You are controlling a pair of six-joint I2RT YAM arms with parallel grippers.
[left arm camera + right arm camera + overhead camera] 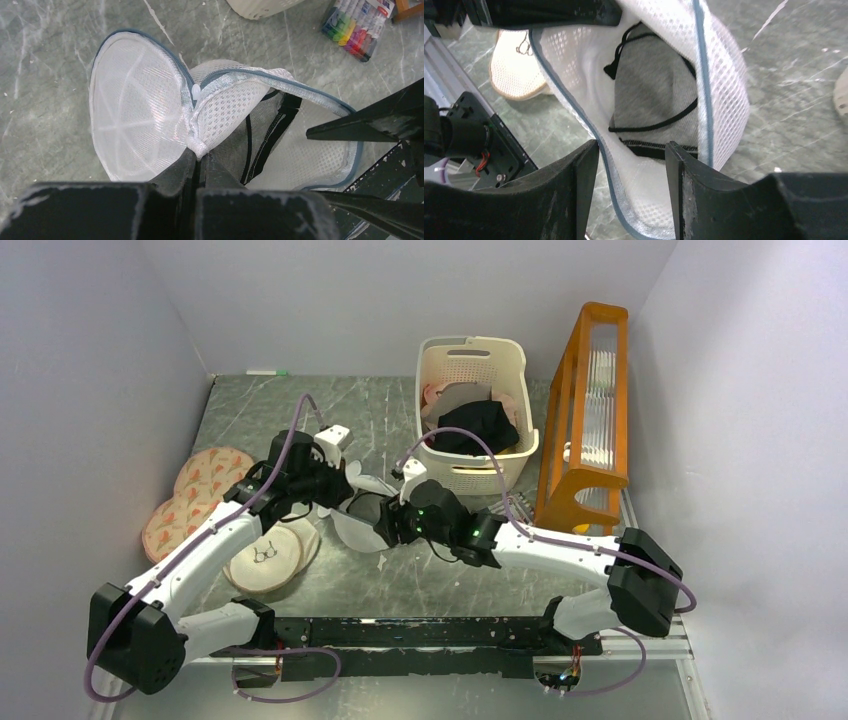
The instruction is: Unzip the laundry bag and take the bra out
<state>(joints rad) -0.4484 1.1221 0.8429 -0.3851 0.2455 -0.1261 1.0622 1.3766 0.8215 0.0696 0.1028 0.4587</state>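
Note:
The laundry bag lies unzipped mid-table, its white mesh halves spread apart along a dark blue-grey rim. My left gripper is shut on the bag's white seam where the two halves join. Inside the bag lies the bra, a grey-looking cup with black straps and trim, also visible in the left wrist view. My right gripper stands open at the bag's mouth. The near rim of the bag runs between its fingers, and they do not pinch it.
A cream slatted basket with clothes stands at the back, with an orange rack to its right. Pink patterned pads and cream round pads lie on the left. A pack of markers lies near the basket.

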